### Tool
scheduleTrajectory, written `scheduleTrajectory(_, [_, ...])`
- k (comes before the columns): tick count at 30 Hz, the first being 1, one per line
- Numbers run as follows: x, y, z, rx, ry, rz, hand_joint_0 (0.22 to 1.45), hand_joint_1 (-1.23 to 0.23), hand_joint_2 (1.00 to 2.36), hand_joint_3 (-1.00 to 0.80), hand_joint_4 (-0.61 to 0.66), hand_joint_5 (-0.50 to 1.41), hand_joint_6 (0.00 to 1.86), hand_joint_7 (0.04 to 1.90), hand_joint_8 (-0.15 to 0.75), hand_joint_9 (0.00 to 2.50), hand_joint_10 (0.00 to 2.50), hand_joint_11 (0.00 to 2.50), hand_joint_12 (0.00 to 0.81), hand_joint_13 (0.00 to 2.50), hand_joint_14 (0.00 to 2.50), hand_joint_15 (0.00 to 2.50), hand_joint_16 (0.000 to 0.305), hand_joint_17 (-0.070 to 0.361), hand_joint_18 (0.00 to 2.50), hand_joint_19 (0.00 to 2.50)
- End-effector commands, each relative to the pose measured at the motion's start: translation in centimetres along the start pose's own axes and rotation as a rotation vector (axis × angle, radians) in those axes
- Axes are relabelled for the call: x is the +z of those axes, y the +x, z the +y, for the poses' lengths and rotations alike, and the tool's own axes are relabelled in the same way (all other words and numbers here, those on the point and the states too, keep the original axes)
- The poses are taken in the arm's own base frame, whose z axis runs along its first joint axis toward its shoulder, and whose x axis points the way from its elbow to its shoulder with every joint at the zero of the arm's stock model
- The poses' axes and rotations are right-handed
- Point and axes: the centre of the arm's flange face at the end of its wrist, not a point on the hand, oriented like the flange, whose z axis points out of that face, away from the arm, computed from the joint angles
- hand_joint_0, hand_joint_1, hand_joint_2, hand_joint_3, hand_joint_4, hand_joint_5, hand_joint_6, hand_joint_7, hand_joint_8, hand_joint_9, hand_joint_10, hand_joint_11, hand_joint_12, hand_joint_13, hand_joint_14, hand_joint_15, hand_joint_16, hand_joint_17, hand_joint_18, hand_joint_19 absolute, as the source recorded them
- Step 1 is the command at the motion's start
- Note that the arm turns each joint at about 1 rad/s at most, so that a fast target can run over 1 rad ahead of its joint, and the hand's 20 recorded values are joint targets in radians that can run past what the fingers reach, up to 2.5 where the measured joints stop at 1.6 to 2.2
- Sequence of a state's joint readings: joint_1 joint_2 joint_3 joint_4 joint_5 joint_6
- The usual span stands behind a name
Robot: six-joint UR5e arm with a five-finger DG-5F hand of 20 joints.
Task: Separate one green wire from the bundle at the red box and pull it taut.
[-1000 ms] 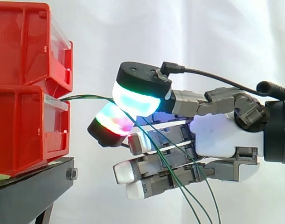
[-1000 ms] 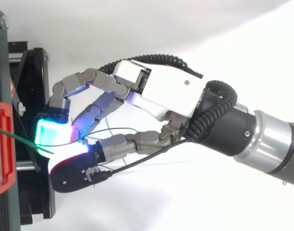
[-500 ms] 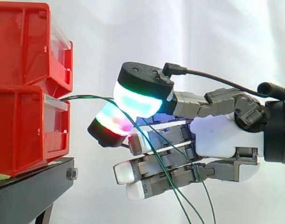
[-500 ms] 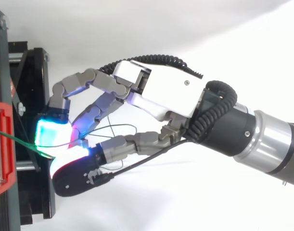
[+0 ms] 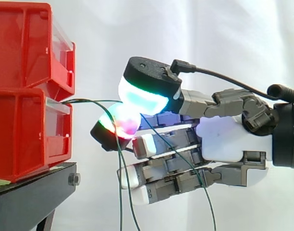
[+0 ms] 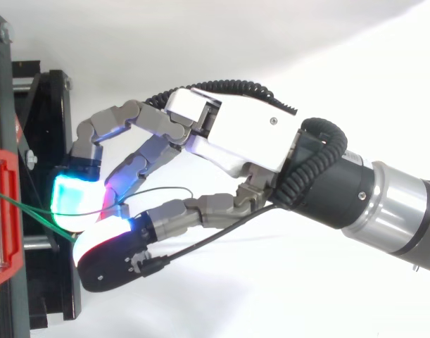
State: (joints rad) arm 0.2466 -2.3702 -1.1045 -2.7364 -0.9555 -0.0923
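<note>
Thin green wires point(image 5: 89, 101) leave the front of the lower red box point(image 5: 26, 134) and run right to my hand point(image 5: 228, 139). The cyan-glowing thumb pad point(image 5: 144, 96) and a red-green glowing finger pad point(image 5: 119, 124) close together on one green wire point(image 6: 32, 209) just off the box. That wire goes on across the fingers and hangs down under the palm point(image 5: 208, 192). Two other green wires point(image 5: 121, 192) drop straight down beside the fingertips, free of the hand. From above, a loop of wire point(image 6: 158, 190) shows between the curled fingers.
A second red box point(image 5: 21, 43) sits on top of the lower one. Both rest on a black stand point(image 5: 31, 197), whose frame point(image 6: 46, 141) lies right under the fingertips. A white curtain hangs behind.
Two green wires that lay across the fingers have slid off to the left and now hang straight down by the fingertips. One wire stays in the pinch. The thumb pad has risen slightly.
</note>
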Motion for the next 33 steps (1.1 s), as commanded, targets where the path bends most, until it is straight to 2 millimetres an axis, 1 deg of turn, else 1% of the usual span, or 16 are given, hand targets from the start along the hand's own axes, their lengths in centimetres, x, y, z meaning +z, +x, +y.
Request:
scheduleTrajectory(1, [-0.06,0.0,-0.04,0.004,0.005,0.001,0.53,-0.77,1.0,-0.5,0.12,-0.16,0.88,1.0,0.281,1.18,0.02,0.95,0.367,1.02,0.02,0.55,0.052,0.117,0.89,0.36])
scheduleTrajectory(3, [-0.09,-0.02,-0.06,0.009,0.008,0.001,0.54,-0.71,1.0,-0.5,0.12,-0.15,0.88,1.01,0.28,1.19,0.02,0.95,0.367,1.02,0.02,0.55,0.052,0.116,0.89,0.37])
scheduleTrajectory(8, [-0.18,-0.08,-0.12,0.013,0.019,0.002,0.57,-0.64,1.0,-0.5,0.11,-0.15,0.87,1.04,0.278,1.21,0.02,0.94,0.366,1.03,0.02,0.55,0.051,0.115,0.88,0.39])
scheduleTrajectory(11, [-0.23,-0.07,-0.17,0.016,0.023,0.007,0.58,-0.62,1.0,-0.43,0.1,-0.15,0.87,1.06,0.277,1.21,0.02,0.95,0.366,1.02,0.02,0.56,0.051,0.115,0.88,0.39])
scheduleTrajectory(15, [-0.23,-0.05,-0.17,0.022,0.023,0.008,0.58,-0.65,1.01,-0.32,0.08,-0.15,0.88,1.08,0.281,1.21,0.02,0.95,0.365,1.02,0.02,0.56,0.051,0.115,0.87,0.39])
scheduleTrajectory(18, [-0.23,-0.05,-0.13,0.021,0.025,0.008,0.58,-0.67,1.01,-0.24,0.08,-0.14,0.9,1.06,0.298,1.22,0.02,0.93,0.382,1.04,0.02,0.54,0.055,0.125,0.91,0.36])
scheduleTrajectory(22, [-0.24,-0.06,-0.14,0.022,0.026,0.009,0.58,-0.68,1.01,-0.18,0.07,-0.14,0.91,1.04,0.307,1.23,0.02,0.93,0.393,1.05,0.02,0.54,0.058,0.131,0.93,0.35])
scheduleTrajectory(25, [-0.3,0.02,-0.03,0.022,0.026,0.009,0.58,-0.68,1.01,-0.2,0.09,-0.13,0.91,1.03,0.307,1.23,0.02,0.93,0.392,1.05,0.02,0.54,0.058,0.13,0.93,0.36])
scheduleTrajectory(29, [-0.34,0.14,-0.14,0.021,0.027,0.01,0.58,-0.68,1.01,-0.24,0.11,-0.14,0.9,1.05,0.296,1.23,0.02,0.92,0.38,1.03,0.02,0.55,0.055,0.124,0.91,0.37])
scheduleTrajectory(31, [-0.37,0.14,-0.16,0.021,0.03,0.012,0.57,-0.67,1.01,-0.31,0.12,-0.14,0.89,1.07,0.282,1.21,0.02,0.94,0.366,1.02,0.02,0.55,0.052,0.116,0.87,0.39])
scheduleTrajectory(32, [-0.43,0.1,-0.14,0.02,0.032,0.012,0.55,-0.66,1.01,-0.38,0.12,-0.14,0.88,1.06,0.279,1.22,0.02,0.93,0.369,1.02,0.02,0.56,0.053,0.118,0.88,0.39])
scheduleTrajectory(33, [-0.43,0.11,-0.26,0.021,0.033,0.012,0.55,-0.66,1.01,-0.4,0.12,-0.14,0.88,1.06,0.281,1.22,0.02,0.94,0.369,1.02,0.02,0.55,0.053,0.118,0.88,0.39])
